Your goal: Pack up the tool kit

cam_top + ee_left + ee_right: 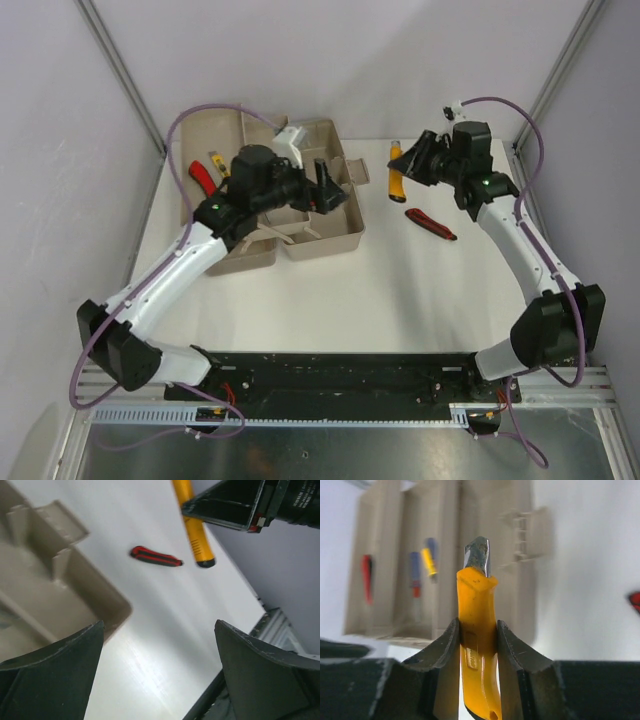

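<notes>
The beige toolbox stands open at the back left of the table, its trays spread out. My left gripper hangs open and empty over the box's right side; in the left wrist view the box corner lies below it. My right gripper is shut on a yellow-handled tool right of the box; the right wrist view shows its metal tip. A red-and-black tool lies on the table, and it also shows in the left wrist view.
Red-handled pliers and a small yellow tool lie in the box's left part. The right wrist view shows red, blue and yellow handles in the trays. Walls enclose the table on three sides.
</notes>
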`<state>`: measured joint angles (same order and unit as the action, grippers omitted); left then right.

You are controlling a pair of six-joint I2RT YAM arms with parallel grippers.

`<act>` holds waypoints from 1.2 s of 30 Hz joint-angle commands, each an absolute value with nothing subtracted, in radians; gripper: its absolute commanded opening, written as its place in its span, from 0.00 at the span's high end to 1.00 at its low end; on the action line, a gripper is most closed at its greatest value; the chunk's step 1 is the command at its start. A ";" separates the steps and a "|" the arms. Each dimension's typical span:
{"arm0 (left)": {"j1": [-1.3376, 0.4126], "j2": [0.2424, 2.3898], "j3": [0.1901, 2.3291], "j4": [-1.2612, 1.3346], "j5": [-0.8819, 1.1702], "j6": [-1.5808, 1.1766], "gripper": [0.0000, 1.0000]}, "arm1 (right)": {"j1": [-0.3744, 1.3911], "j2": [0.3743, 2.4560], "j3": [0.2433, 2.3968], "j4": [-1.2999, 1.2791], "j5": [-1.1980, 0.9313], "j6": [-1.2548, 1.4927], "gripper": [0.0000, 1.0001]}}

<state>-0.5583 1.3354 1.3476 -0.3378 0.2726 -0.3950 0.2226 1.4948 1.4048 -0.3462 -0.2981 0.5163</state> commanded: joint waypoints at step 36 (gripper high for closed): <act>-0.678 1.358 1.391 -0.094 -0.003 -0.453 1.00 | 0.386 1.284 1.395 -0.141 -0.372 0.732 0.05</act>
<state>-0.7021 1.4490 1.4120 -0.1211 0.1223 -0.5213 0.4084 1.3533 1.3876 -0.1135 -0.4244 0.7849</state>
